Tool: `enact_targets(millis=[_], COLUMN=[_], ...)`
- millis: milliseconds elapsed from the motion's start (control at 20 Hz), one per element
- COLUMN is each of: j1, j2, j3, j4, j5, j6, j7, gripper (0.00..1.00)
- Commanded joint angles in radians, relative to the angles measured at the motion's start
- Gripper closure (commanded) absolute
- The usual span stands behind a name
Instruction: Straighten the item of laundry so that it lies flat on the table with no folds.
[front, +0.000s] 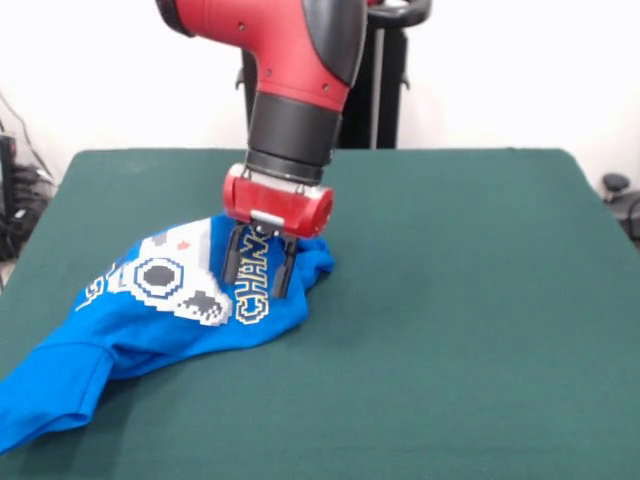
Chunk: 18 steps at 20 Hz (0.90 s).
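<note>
Front view: end effector (257, 272) spread fully above crumpled T-shirt (150, 320); bare table (470, 300) alongside.

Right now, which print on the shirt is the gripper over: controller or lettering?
The yellow-and-white lettering: the gripper straddles it. The white controller print sits apart, beside it.

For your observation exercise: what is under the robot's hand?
The blue T-shirt lies bunched under the hand, with the green table beneath. The fingertips are open over the cloth.
</note>
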Motion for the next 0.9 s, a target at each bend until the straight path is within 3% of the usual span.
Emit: enact_targets(millis=[50, 400, 900], j1=[-0.048, -0.112, -0.127], j2=[0.087, 0.084, 0.043], j3=[0.167, 0.286, 0.303], j4=[-0.069, -0.028, -0.003], j5=[-0.019, -0.027, 0.009], j6=[0.037, 0.142, 0.301], j7=[0.132, 0.112, 0.081], gripper=[0.00, 0.00, 0.00])
